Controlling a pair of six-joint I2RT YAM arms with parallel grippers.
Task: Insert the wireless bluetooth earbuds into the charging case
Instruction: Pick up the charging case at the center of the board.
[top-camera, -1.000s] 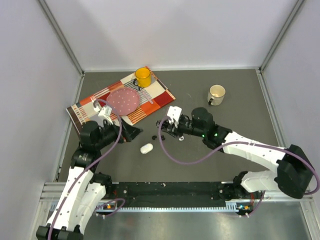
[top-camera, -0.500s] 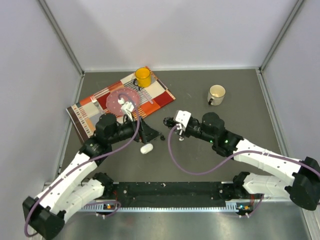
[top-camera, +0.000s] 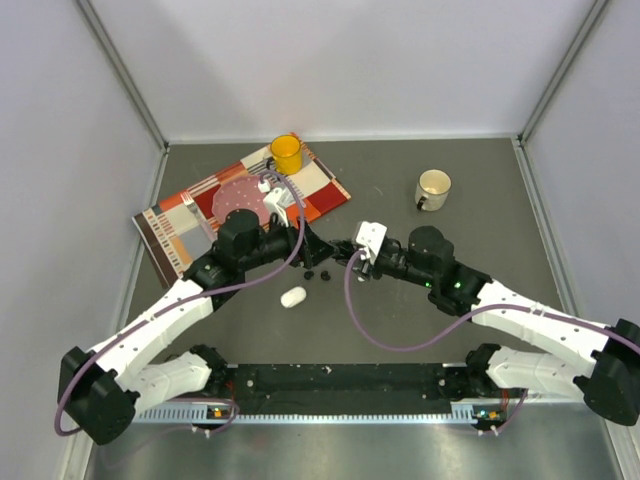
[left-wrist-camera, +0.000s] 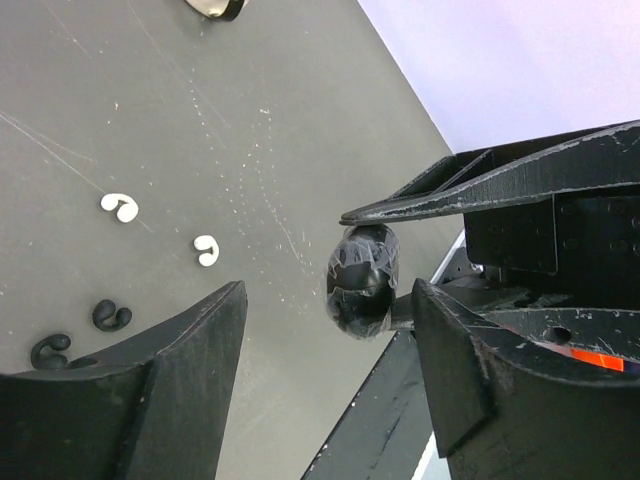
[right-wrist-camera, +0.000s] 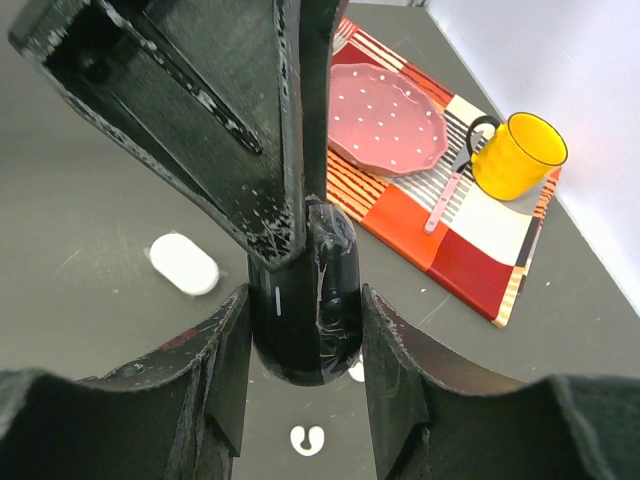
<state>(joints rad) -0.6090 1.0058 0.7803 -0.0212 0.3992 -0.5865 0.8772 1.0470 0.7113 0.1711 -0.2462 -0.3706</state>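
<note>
On the table (left-wrist-camera: 250, 100), four earbuds (left-wrist-camera: 206, 250), right claw (right-wrist-camera: 305, 305) gripping one case (right-wrist-camera: 322, 265)

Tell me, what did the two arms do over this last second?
The left arm swung out from its folded pose toward the centre; the left pincer now sits open around the black charging case, not gripping it. The right pincer shifted slightly rightward, keeping hold of that case. The white case, yellow cup and cream mug stayed put.
</note>
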